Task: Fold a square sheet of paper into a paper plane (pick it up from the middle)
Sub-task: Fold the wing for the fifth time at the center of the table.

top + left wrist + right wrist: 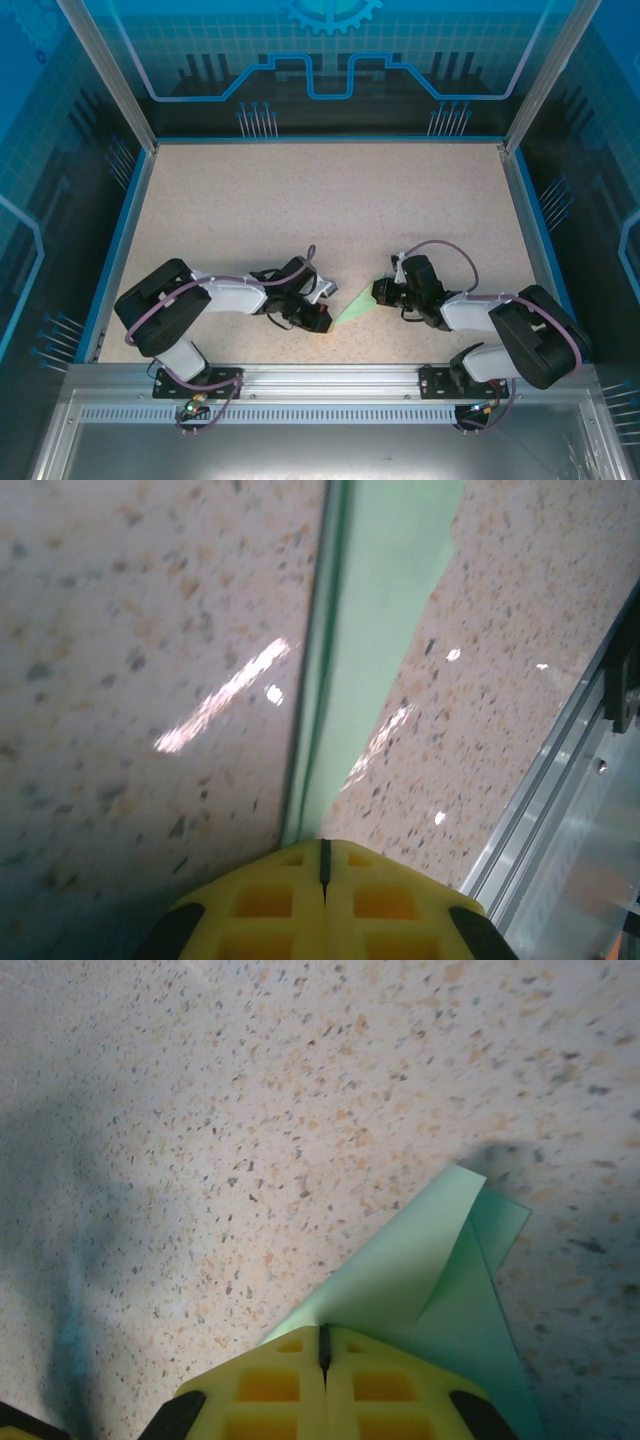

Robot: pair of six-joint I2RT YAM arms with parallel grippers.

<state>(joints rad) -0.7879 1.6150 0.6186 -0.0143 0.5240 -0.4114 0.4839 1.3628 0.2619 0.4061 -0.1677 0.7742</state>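
Speckled surface (330,200), near its front edge: both jaws are clenched on the pale green paper (352,306) (390,600) (440,1260), left jaws at its narrow tip, right jaws at its wider end. Uneven pulling could tear it or spoil the crease. Farther back, blue patterned walls (330,60) carry no readable writing.

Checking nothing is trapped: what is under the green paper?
The speckled table shows around the green paper; the left gripper and right gripper pinch its ends. Directly beneath is covered.
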